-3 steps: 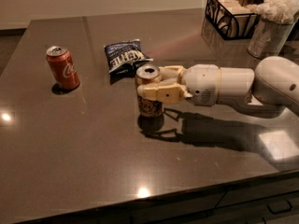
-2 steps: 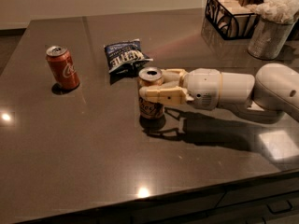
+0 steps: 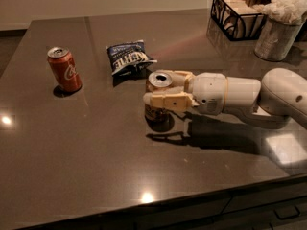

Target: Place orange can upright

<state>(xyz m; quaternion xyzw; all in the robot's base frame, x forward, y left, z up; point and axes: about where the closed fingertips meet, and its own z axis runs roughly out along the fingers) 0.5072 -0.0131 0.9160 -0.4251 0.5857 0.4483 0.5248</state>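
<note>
The gripper (image 3: 156, 86) is spread open around the orange can (image 3: 155, 114) at its upper half. One finger is lying across the can's near side and the other is showing behind the rim, so the jaws are spread wide around the can rather than closed on it. The can is standing upright with its opened end facing up. It is sitting just in front of the bag (image 3: 128, 56), on the side nearer the camera, and close enough that the two are almost neighbours, though they are not touching. The arm is reaching in from the side of the bag opposite the red can (image 3: 64, 69), which is standing well apart from the bag and playing no part here.

The main part of the job is looking done, since the can is already vertical. Its base is meeting a dark patch on the table (image 3: 96, 166) — shadow or reflection — so I cannot tell whether it is resting fully or hanging a touch above. What is remaining, as I judge it, is drawing back without knocking the can toward the bag.
</note>
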